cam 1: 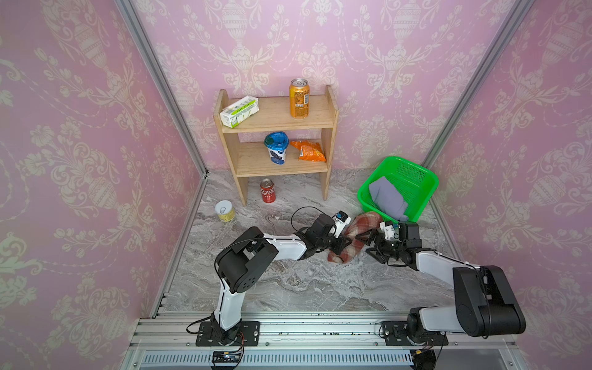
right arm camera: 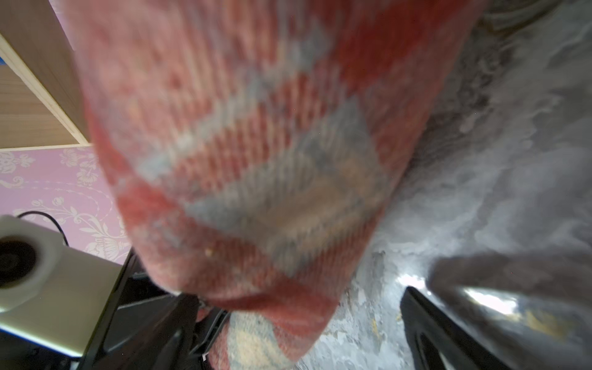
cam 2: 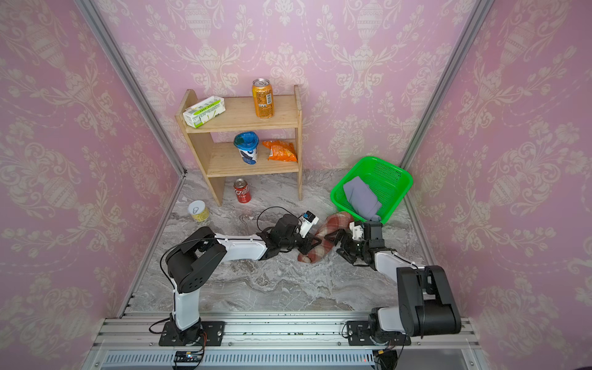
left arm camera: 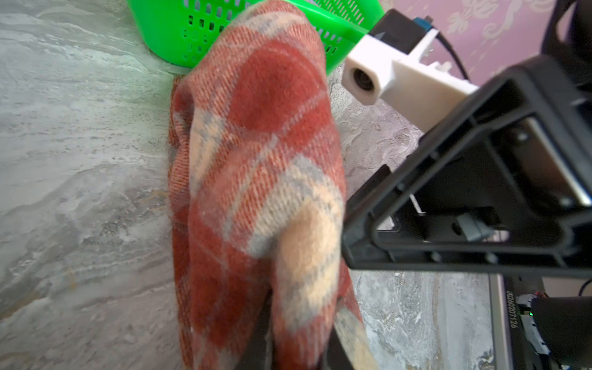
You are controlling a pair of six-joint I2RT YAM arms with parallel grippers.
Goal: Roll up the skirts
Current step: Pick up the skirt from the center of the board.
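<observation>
So the plaid skirt (cam 1: 362,224) looked pretty much rolled here, a fat sausage lying on the tabletop (cam 1: 288,282) just in front of the green basket (cam 1: 413,177). My left hand (cam 1: 342,244) was pinching its side. My right hand (cam 1: 362,243) sat spread wide on the opposite side, gripping nothing. The grey skirt (cam 1: 386,198) was in the basket, drooping over the near rim, more bunched than rolled as far as I could tell. I'd guess mostly done, maybe some tidying left.

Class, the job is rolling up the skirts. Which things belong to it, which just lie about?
Job: plaid skirt, lavender-grey skirt, green basket holding it.
Lying about: wooden shelf, orange can, red cola can, yellow tin, snack bag, cup, carton.
</observation>
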